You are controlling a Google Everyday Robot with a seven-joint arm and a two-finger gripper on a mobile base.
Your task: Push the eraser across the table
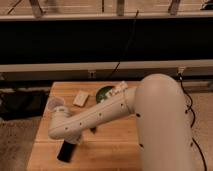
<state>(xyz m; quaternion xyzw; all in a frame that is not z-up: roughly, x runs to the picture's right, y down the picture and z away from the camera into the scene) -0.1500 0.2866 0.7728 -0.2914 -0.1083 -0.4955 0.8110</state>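
Since the wrist hides most of the gripper, hanging camera-side of the cup, its spread cannot be told. The eraser lies on the table just beyond, farther from the cup. An off-centre shove could spin it or send it off the edge.
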